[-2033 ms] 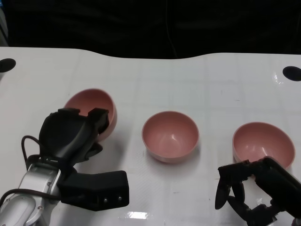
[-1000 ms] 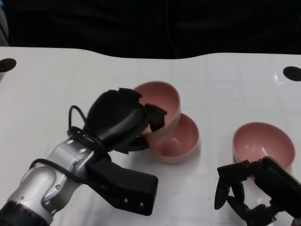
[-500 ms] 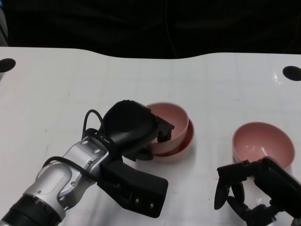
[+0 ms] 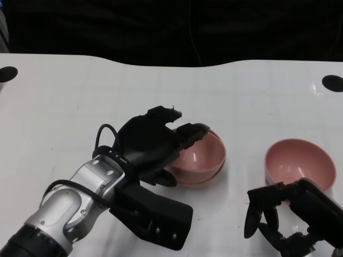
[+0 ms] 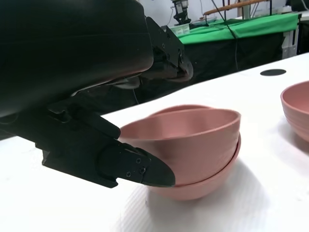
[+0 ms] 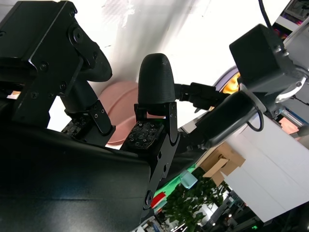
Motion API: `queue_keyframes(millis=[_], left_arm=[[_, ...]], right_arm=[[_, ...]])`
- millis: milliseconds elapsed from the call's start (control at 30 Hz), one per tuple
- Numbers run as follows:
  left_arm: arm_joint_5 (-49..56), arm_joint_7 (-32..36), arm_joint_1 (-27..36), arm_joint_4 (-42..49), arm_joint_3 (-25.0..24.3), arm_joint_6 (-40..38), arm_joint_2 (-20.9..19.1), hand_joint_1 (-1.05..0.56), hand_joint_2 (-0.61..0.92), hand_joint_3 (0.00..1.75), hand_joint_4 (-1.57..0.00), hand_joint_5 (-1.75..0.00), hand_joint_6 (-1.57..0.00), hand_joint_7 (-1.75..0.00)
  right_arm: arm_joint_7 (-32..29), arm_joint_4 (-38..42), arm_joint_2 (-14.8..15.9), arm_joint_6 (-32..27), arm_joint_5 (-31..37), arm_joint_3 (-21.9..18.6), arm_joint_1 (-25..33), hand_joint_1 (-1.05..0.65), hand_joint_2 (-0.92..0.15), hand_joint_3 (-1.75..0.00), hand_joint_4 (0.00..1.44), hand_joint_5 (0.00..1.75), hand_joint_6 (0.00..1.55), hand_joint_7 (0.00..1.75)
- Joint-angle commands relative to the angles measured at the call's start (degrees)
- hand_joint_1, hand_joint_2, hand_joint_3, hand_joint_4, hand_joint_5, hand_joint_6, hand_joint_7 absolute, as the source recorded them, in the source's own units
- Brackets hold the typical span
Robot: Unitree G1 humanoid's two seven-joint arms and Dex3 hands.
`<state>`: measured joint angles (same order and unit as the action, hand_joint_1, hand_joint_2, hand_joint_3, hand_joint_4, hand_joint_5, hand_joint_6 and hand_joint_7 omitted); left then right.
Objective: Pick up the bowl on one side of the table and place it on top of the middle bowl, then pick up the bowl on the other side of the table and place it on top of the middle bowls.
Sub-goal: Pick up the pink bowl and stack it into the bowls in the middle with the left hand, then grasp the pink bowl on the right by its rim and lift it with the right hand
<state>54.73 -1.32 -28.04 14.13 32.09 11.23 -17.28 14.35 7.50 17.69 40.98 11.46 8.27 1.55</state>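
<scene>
Two pink bowls sit nested at the table's middle (image 4: 199, 155); in the left wrist view the upper bowl (image 5: 193, 140) lies slightly tilted inside the lower one (image 5: 203, 186). My left hand (image 4: 153, 142) hovers at their left rim with its fingers spread. Its upper fingers (image 5: 169, 58) are above the rim, apart from it, and its thumb is beside the bowl's wall. A third pink bowl (image 4: 300, 160) stands alone at the right. Just in front of that bowl my right hand (image 4: 281, 219) is empty, its fingers (image 6: 154, 82) apart.
Black round holes mark the table's far left (image 4: 7, 73) and far right (image 4: 332, 83) corners. Beyond the curved far edge of the white table (image 4: 64, 96) everything is dark. A green-covered table (image 5: 241, 26) shows in the background of the left wrist view.
My left hand carried the left bowl to the middle, set it into the middle bowl and then spread its fingers off it. The right hand and right bowl stayed put.
</scene>
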Motion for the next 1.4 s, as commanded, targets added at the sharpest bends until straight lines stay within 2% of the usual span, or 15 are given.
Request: queue_keyframes(millis=[33,200,333,367,467,533,700,833,1033,1067,1100,1133,1167,1267,1400], left_arm=[[-0.5,-0.2,1.5,-2.6,-1.3,-0.6,-1.8,-0.7,0.92,0.18,0.0,-0.14,-0.13,0.0],[-4.4,-1.7,5.1,-7.5,-4.5,-0.8,-3.2,-0.67,0.92,0.17,-0.01,-0.18,-0.14,-0.01],[-5.5,-1.8,6.0,-8.6,-5.2,-0.6,-3.6,-0.67,0.92,0.17,-0.01,-0.2,-0.15,-0.02],[-8.1,-0.2,8.0,-9.9,-7.0,1.7,-4.4,-0.65,0.92,0.16,-0.03,-0.21,-0.17,-0.02],[-13.9,2.6,12.9,-13.0,-11.4,6.9,-6.4,-0.6,0.92,0.15,0.0,-0.46,-0.25,-0.05],[-16.2,2.6,15.6,-14.9,-13.4,8.9,-7.2,-0.59,0.92,0.17,0.0,-0.51,-0.26,-0.05],[-21.8,3.2,21.5,-17.3,-17.6,14.9,-8.5,-0.5,0.92,0.18,-0.03,-0.77,-0.36,-0.08],[-28.3,1.9,27.2,-18.5,-20.7,19.6,-9.2,-0.38,0.92,0.17,-0.14,-0.89,-0.47,-0.14],[-39.0,-0.8,33.5,-18.7,-23.8,25.6,-8.9,-0.15,0.91,0.23,-0.49,-1.09,-0.73,-0.28],[-40.1,-1.4,34.5,-18.9,-24.1,26.0,-8.8,-0.1,0.87,0.31,-0.58,-1.15,-0.81,-0.35],[-40.7,-1.9,35.2,-19.1,-24.3,26.0,-8.7,-0.04,0.71,0.64,-0.72,-1.22,-0.91,-0.51],[-41.0,-2.3,35.6,-19.3,-24.5,26.0,-8.6,-0.02,0.59,0.87,-0.77,-1.25,-0.94,-0.59],[-41.1,-2.6,35.8,-19.4,-24.7,26.1,-8.5,0.0,0.51,1.02,-0.8,-1.27,-0.96,-0.65],[-41.2,-3.4,36.0,-19.5,-25.1,26.1,-8.1,0.01,0.45,1.12,-0.82,-1.28,-0.96,-0.69],[-41.2,-4.1,36.0,-19.5,-25.6,26.1,-7.6,0.01,0.44,1.14,-0.83,-1.28,-0.96,-0.7]], right_arm=[[-0.1,-0.8,0.5,-0.4,-0.3,-0.2,0.3,0.23,-0.17,-1.5,0.94,1.71,0.95,1.14],[-0.2,-0.1,0.5,0.3,-0.4,-0.2,0.0,0.25,-0.16,-1.5,0.95,1.72,0.96,1.14],[-0.3,0.0,0.5,0.3,-0.3,-0.3,0.0,0.24,-0.16,-1.5,0.95,1.72,0.96,1.14],[-0.3,0.0,0.6,0.3,-0.3,-0.3,0.0,0.24,-0.17,-1.5,0.95,1.71,0.96,1.14],[-0.4,0.3,0.7,0.6,-0.3,-0.4,-0.1,0.24,-0.17,-1.49,0.95,1.71,0.96,1.13],[-0.6,0.4,0.7,0.6,-0.1,-0.5,-0.2,0.24,-0.17,-1.49,0.95,1.71,0.96,1.13],[-0.8,0.3,0.9,0.3,0.0,-0.7,-0.3,0.23,-0.17,-1.48,0.95,1.72,0.96,1.13],[-0.9,-0.3,1.0,-0.5,0.2,-1.0,-0.2,0.24,-0.18,-1.47,0.94,1.72,0.96,1.13],[-1.5,-0.4,0.8,-1.0,0.5,-1.8,-0.4,0.22,-0.18,-1.46,0.94,1.71,0.95,1.12],[-1.7,-0.2,0.7,-0.9,0.3,-2.0,-0.5,0.22,-0.18,-1.45,0.94,1.71,0.95,1.12],[-1.7,0.0,0.6,-0.8,0.0,-2.1,-0.7,0.22,-0.2,-1.44,0.92,1.71,0.94,1.11],[-1.8,0.1,0.6,-0.8,-0.2,-2.2,-0.7,0.21,-0.22,-1.42,0.92,1.71,0.94,1.1],[-1.8,0.2,0.5,-0.8,-0.2,-2.3,-0.8,0.21,-0.23,-1.41,0.91,1.71,0.94,1.1],[-1.8,0.2,0.5,-0.8,-0.3,-2.3,-0.8,0.21,-0.24,-1.39,0.91,1.72,0.94,1.1],[-1.8,0.2,0.5,-0.8,-0.3,-2.3,-0.8,0.21,-0.24,-1.39,0.91,1.72,0.94,1.1]])
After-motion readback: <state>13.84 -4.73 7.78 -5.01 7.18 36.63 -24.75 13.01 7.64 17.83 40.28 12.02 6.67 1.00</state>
